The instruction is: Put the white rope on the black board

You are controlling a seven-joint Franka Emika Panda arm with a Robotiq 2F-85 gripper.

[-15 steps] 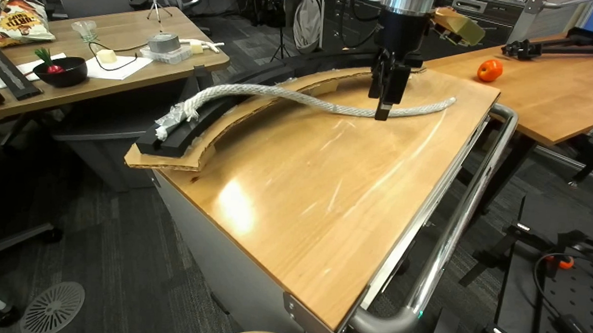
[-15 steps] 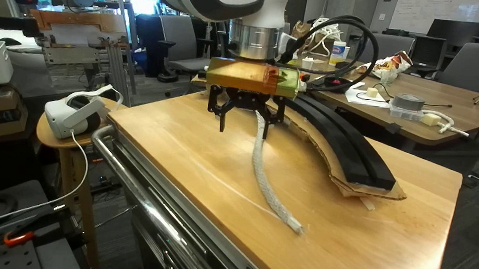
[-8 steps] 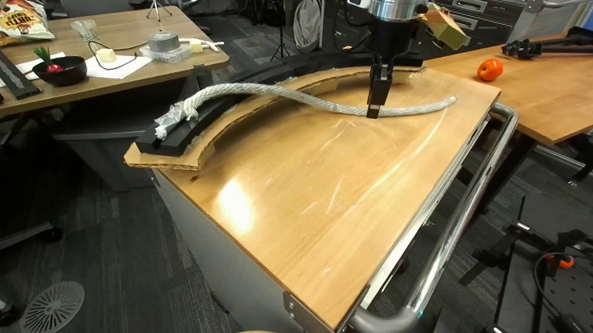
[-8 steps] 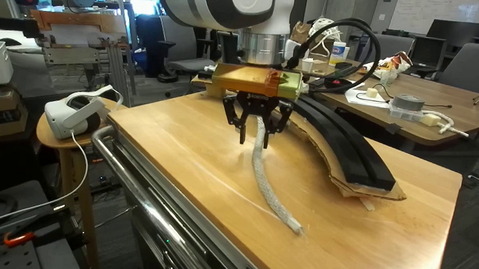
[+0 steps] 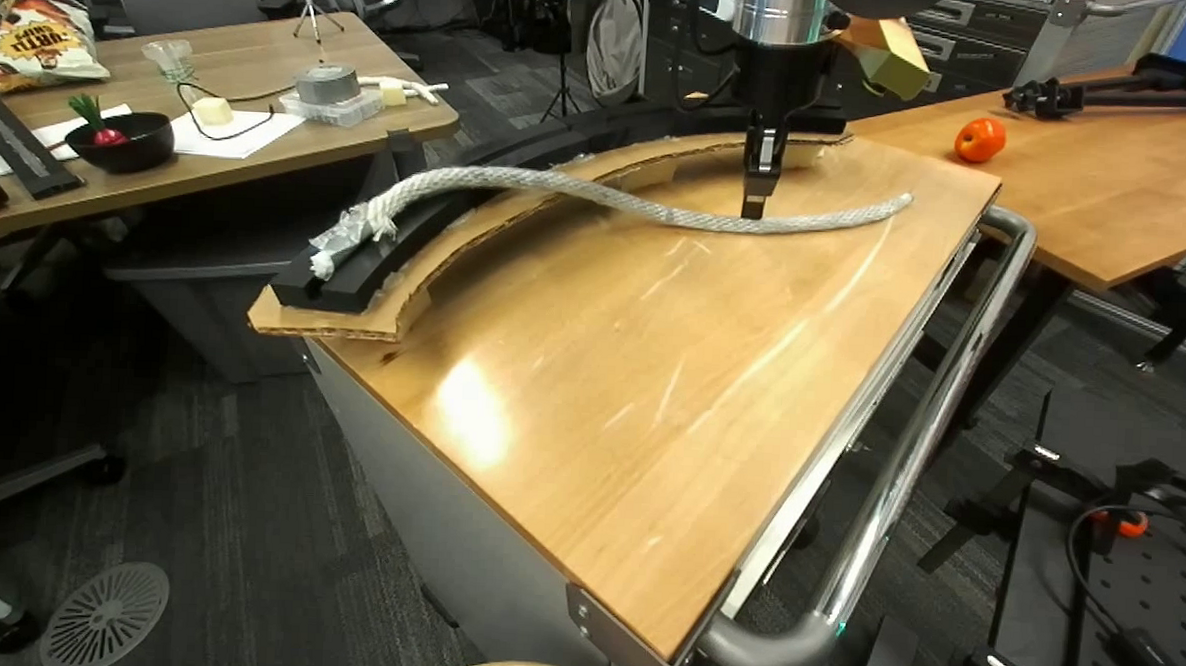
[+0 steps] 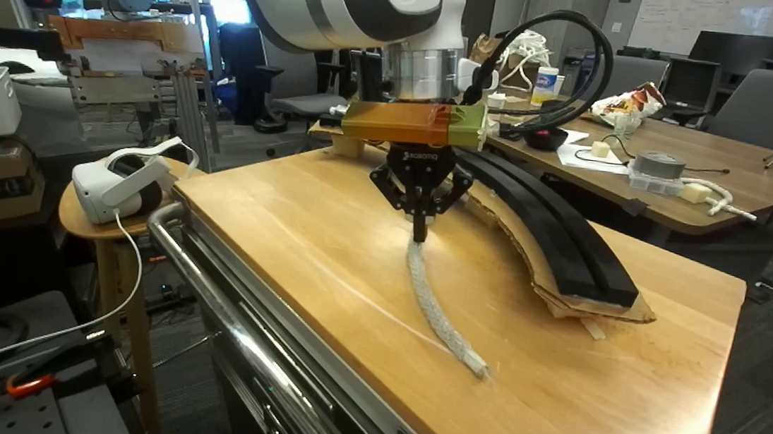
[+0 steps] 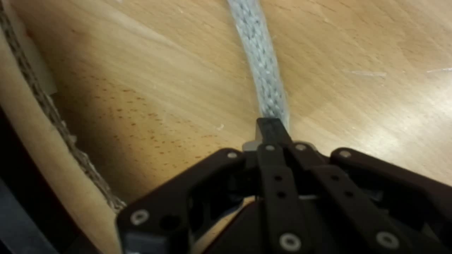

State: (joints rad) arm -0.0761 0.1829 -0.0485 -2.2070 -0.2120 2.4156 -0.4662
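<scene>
in an exterior view, toward ten o'clock, a snack bag stands on a brown table, with a black bowl holding a red radish near it. a grey tape roll rests on a clear box between ten and eleven. at two o'clock an orange-red fruit sits on another wooden table; a shiny metal rail runs from half past two down to five. in an exterior view, at nine o'clock, a white headset lies on a round stool; between one and two stands a wipes tub.
</scene>
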